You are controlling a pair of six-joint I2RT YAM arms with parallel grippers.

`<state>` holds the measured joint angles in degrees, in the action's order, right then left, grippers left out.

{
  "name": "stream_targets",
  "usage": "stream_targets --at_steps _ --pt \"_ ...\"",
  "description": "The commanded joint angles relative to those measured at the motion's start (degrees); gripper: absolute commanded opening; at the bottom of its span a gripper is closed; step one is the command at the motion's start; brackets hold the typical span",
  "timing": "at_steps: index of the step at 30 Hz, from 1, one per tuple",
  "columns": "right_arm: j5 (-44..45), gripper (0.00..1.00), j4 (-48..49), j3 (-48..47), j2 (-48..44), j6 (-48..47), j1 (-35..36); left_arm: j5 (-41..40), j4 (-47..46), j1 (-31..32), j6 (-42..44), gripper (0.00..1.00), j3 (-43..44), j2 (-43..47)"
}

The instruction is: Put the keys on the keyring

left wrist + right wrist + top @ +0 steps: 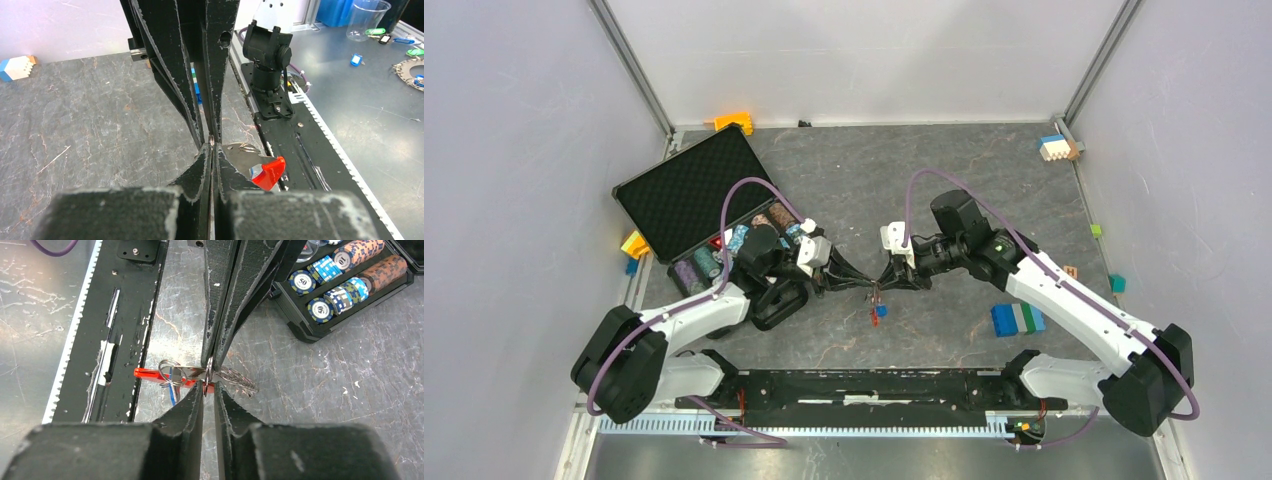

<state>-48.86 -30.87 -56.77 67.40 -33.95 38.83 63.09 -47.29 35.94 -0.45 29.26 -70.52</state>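
Observation:
Both grippers meet tip to tip over the middle of the table. The keyring (237, 381) hangs between them: a twisted silvery strap, small metal rings (170, 372) and a long red clip (150, 373). My left gripper (212, 145) is shut, with a sliver of metal ring pinched at its tips. My right gripper (209, 387) has its jaws drawn in to a narrow gap around the same ring. A key with a red head (268, 172) juts out beside the left fingers. A thin blue piece (172, 392) dangles under the rings. From above, red and blue bits (879, 312) hang below the grippers (874, 281).
An open black case (686, 195) with rows of poker chips (345, 285) lies behind the left arm. A blue, green and white block (1017, 318) sits near the right arm. Small blocks (1056, 148) (735, 122) lie along the back wall. A black rail (874, 385) runs along the near edge.

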Motion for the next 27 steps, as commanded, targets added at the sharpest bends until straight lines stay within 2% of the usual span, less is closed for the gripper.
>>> stream_targets --at_steps 1,8,27 --pt "-1.0 0.16 1.2 -0.2 -0.2 -0.2 -0.4 1.3 -3.6 -0.3 -0.8 0.02 0.3 1.1" --pt "0.2 0.01 1.8 0.8 -0.6 0.1 -0.6 3.0 -4.5 -0.3 -0.6 0.02 -0.2 1.5" --pt "-1.2 0.0 3.1 2.2 0.3 0.9 -0.6 5.7 -11.9 -0.3 -5.3 0.02 -0.8 0.6"
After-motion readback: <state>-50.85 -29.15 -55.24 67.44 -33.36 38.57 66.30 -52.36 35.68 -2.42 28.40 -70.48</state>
